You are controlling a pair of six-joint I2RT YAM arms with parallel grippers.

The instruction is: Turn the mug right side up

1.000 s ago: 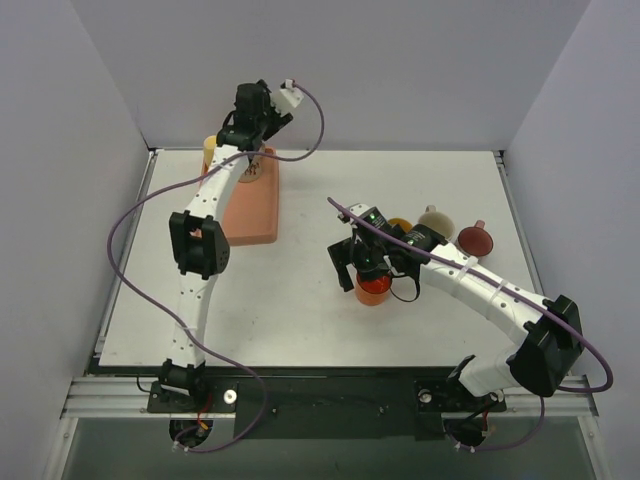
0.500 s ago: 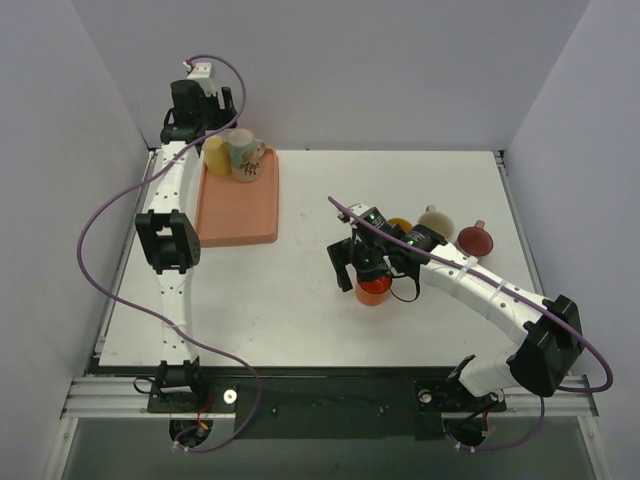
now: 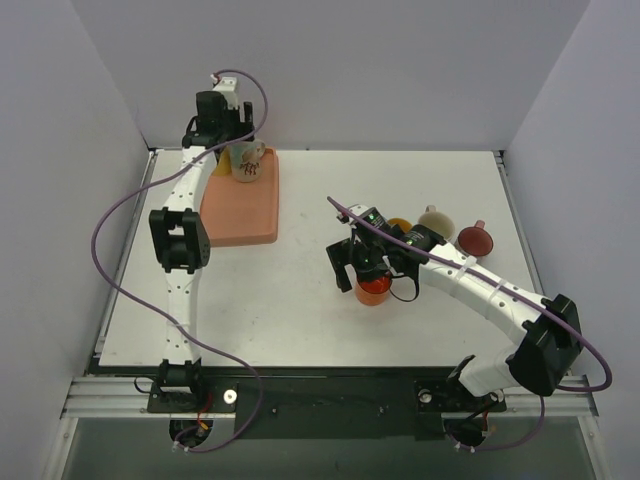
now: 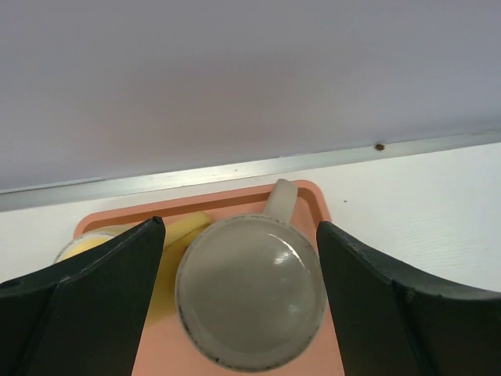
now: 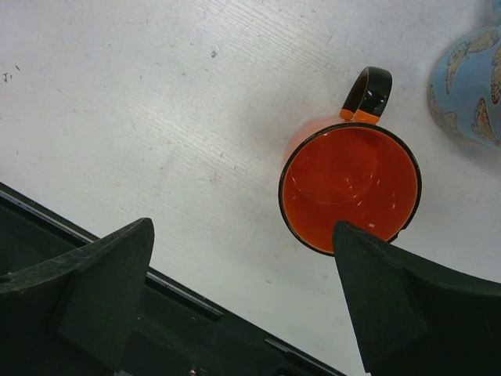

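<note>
A pale mug (image 4: 250,290) stands on the pink tray (image 4: 235,199) with its handle toward the back wall; its top face looks like a flat grey disc, as if base up. In the top view the mug (image 3: 247,161) is at the tray's (image 3: 240,215) back end. My left gripper (image 4: 243,313) is open above it, one finger on each side, not touching; it also shows in the top view (image 3: 226,146). An orange mug (image 5: 350,188) stands upright on the table, also seen in the top view (image 3: 374,290). My right gripper (image 5: 243,231) is open and empty above it (image 3: 360,270).
A yellow cup (image 4: 182,235) sits next to the pale mug on the tray. A blue butterfly mug (image 5: 470,78) stands near the orange one. A cream mug (image 3: 434,220), a dark red mug (image 3: 475,240) and a yellow-orange piece (image 3: 399,224) stand behind my right arm. Walls close the back and sides.
My left arm swung left off the tray's back end, then came back right over the pale mug. The right arm and the orange mug have stayed put.
</note>
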